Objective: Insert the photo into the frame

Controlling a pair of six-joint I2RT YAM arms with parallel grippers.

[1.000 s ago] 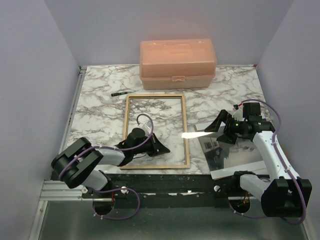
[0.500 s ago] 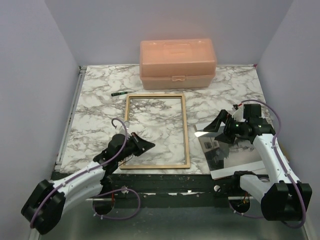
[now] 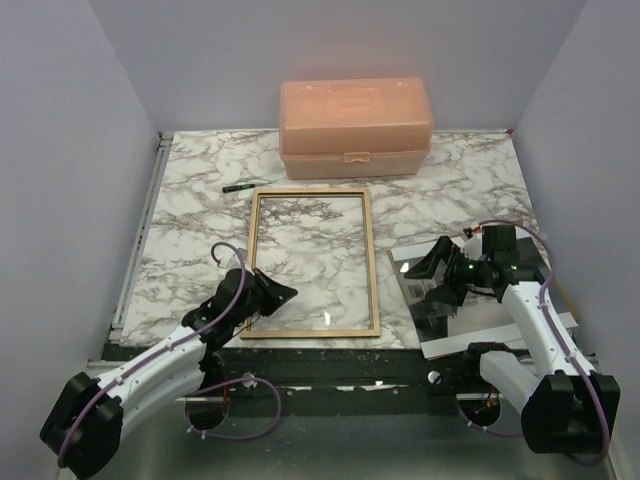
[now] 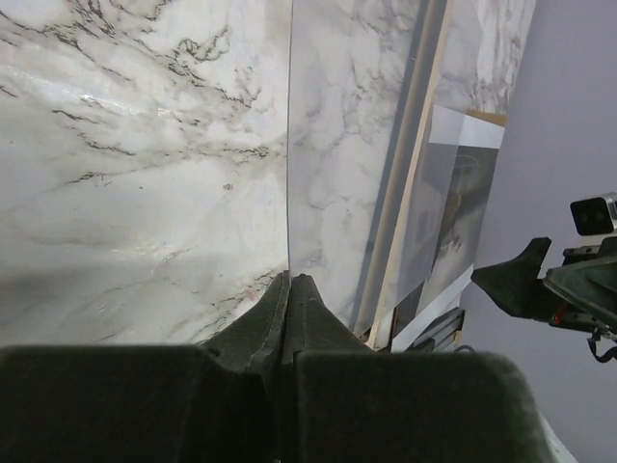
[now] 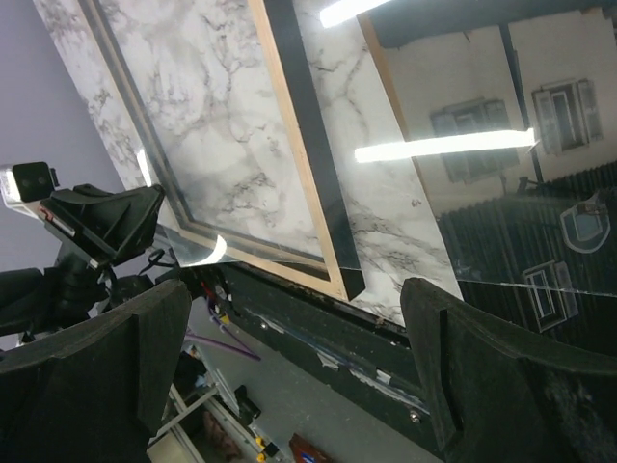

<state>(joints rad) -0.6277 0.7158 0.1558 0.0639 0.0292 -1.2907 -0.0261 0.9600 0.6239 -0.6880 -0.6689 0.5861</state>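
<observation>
The left gripper [image 3: 288,293] sits at the near left corner of the frame [image 3: 373,250], which lies wood side up in the middle of the table. The right gripper [image 3: 428,283] hangs spread wide over the photo [image 3: 490,315], which lies picture up at the near right, just beside the frame.

From the left wrist, the fingers are pinched on the edge of the clear pane [image 4: 337,145], a thin, stiff sheet that looks slick and easily scratched.

From the right wrist, the 2 fingers stand apart with nothing between them. The glossy print below is likely light, floppy and slippery, so a free edge or corner looks like the best hold.

Against 0.5 s ago, the right gripper is lower and nearer the photo, the left has drawn slightly back, and the glare has shrunk.
</observation>
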